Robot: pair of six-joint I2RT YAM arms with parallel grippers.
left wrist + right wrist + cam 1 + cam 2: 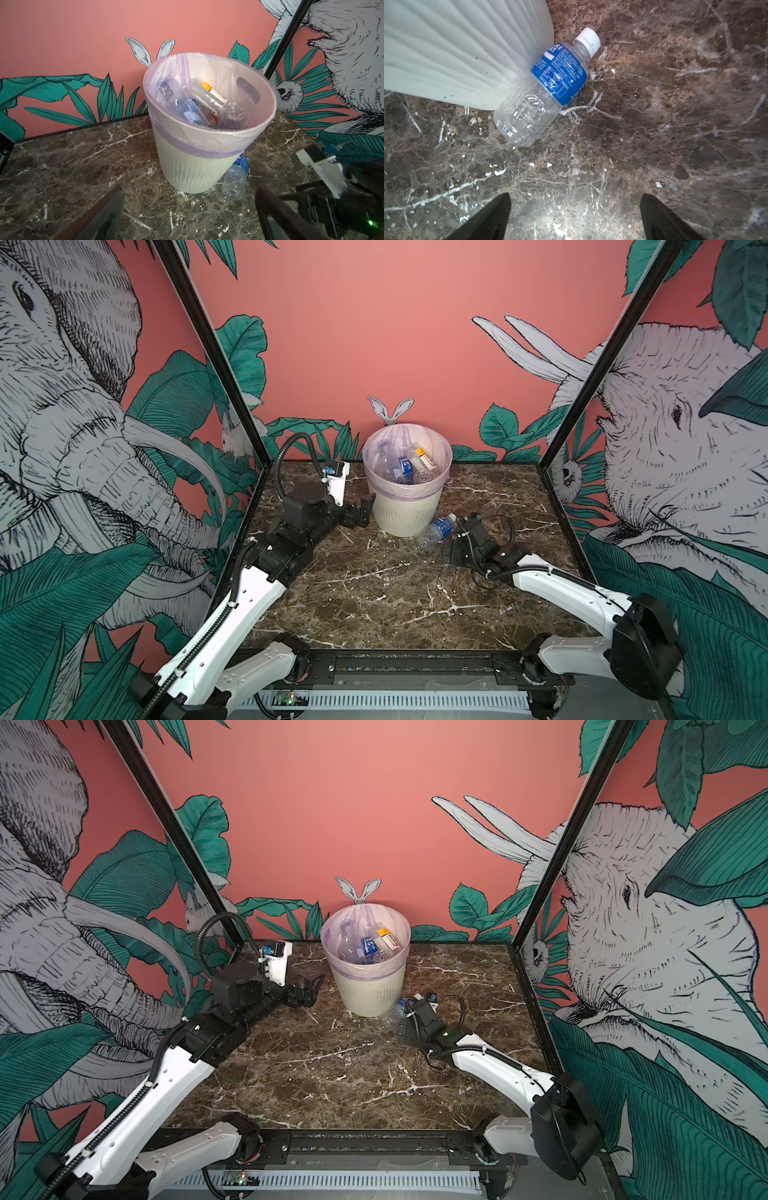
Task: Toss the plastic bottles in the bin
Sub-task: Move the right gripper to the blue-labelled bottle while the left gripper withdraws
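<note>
The cream ribbed bin (pixel 405 512) (pixel 368 994) with a lilac bag stands at the back middle of the marble table (pixel 386 597). Several plastic bottles (pixel 405 468) (pixel 199 104) lie inside it. One clear, blue-labelled, white-capped bottle (pixel 436 531) (pixel 542 91) lies on its side against the bin's (pixel 446 52) foot, to its right. My right gripper (pixel 453 539) (pixel 575 195) hangs open low over the table just short of this bottle, which my arm partly hides in a top view (pixel 392 1013). My left gripper (pixel 360 512) (pixel 189 188) is open and empty, close to the left of the bin (pixel 187 170).
Black frame posts (pixel 216 364) (pixel 598 364) and printed walls close the table on the left, right and back. The right arm's wrist (pixel 324 170) sits close beside the lying bottle (pixel 235 180). Bare marble stretches from the bin toward the front rail (pixel 415 655).
</note>
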